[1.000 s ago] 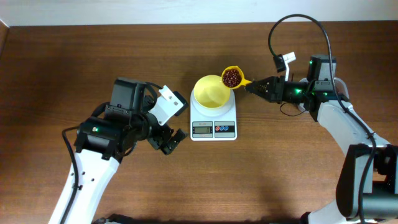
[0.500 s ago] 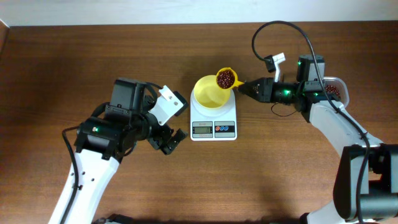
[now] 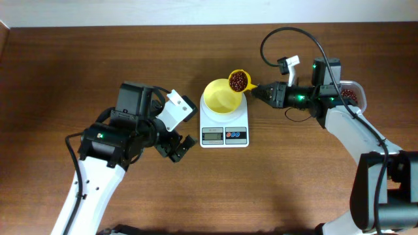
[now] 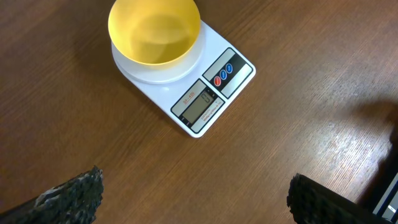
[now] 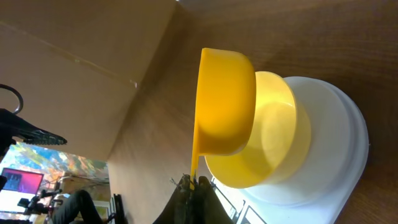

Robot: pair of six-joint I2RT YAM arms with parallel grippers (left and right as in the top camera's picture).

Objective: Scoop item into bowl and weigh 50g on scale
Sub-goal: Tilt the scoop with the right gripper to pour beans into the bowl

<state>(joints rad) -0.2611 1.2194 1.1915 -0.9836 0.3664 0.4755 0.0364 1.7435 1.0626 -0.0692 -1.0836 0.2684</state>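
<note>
The pale yellow bowl (image 3: 223, 96) sits empty on the white scale (image 3: 224, 124); both also show in the left wrist view, the bowl (image 4: 154, 31) on the scale (image 4: 199, 102). My right gripper (image 3: 261, 89) is shut on the handle of a darker yellow scoop (image 3: 238, 81) filled with red-brown beans (image 3: 239, 81), held at the bowl's upper right rim. In the right wrist view the scoop (image 5: 225, 102) hangs over the bowl (image 5: 273, 134). My left gripper (image 3: 177, 149) is open and empty, above the table left of the scale.
A clear tub of beans (image 3: 349, 94) stands at the right, partly behind the right arm. The left arm lies over the table's left half.
My right gripper has moved the filled scoop only slightly leftward, at the bowl's upper right rim. The left arm has not moved.
</note>
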